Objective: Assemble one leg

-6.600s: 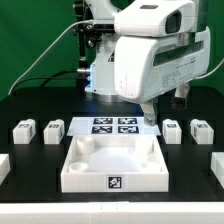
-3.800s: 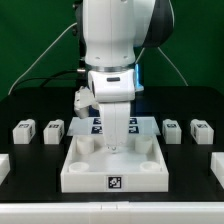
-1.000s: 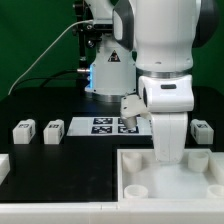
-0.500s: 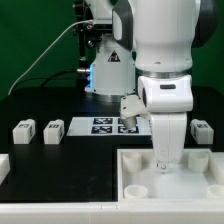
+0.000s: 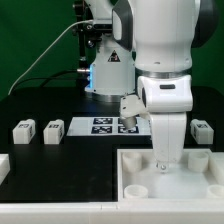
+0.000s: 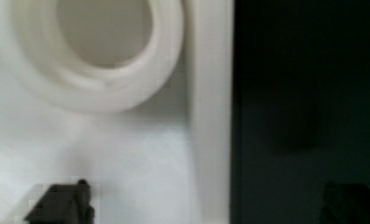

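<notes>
the leg (image 5: pixel 53 130) stands loose on the table (image 5: pixel 60 175) at the exterior view's left, well apart from the tray (image 5: pixel 125 175); i judge nothing fitted yet, the whole job left. the gripper (image 5: pixel 164 160) hangs open astride the tray's wall beside a round socket (image 6: pixel 102 50). no readable writing, only square tags on the parts and the marker board (image 5: pixel 108 125)

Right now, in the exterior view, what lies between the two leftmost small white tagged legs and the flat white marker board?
Only bare black table; the exterior view shows it.
</notes>
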You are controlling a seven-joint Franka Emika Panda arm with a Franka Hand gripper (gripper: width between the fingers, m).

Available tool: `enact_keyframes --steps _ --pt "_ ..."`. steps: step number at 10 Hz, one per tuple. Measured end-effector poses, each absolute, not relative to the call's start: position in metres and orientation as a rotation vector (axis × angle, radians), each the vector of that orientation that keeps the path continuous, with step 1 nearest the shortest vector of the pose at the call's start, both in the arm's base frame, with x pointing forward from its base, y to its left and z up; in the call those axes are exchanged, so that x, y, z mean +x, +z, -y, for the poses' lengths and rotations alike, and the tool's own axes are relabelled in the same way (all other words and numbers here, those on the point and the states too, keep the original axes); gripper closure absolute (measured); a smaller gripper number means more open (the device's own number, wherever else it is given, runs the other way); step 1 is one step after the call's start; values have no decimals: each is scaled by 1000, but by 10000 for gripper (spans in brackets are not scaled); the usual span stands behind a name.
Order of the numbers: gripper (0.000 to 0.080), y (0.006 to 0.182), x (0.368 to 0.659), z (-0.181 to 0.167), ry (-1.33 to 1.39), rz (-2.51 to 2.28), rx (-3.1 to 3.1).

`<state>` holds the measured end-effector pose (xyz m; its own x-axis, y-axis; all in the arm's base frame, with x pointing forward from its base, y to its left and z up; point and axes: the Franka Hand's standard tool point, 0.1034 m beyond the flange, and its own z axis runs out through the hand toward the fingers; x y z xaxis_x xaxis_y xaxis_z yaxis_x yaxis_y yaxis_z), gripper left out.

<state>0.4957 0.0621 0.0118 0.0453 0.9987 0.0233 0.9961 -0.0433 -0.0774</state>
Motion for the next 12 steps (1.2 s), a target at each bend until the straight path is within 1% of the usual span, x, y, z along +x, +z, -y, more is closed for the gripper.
enact_keyframes --steps 2,4,6,10,11,12 --pt "150 15 497 -61 45 2123 -2225" --pt "150 39 493 -65 69 1956 -2397" --pt "150 51 479 -92 82 1704 -2591" --pt "150 49 465 -146 91 837 -2969" --pt "150 49 464 -147 94 778 -2980" --pt "150 49 464 -148 102 568 -3020"
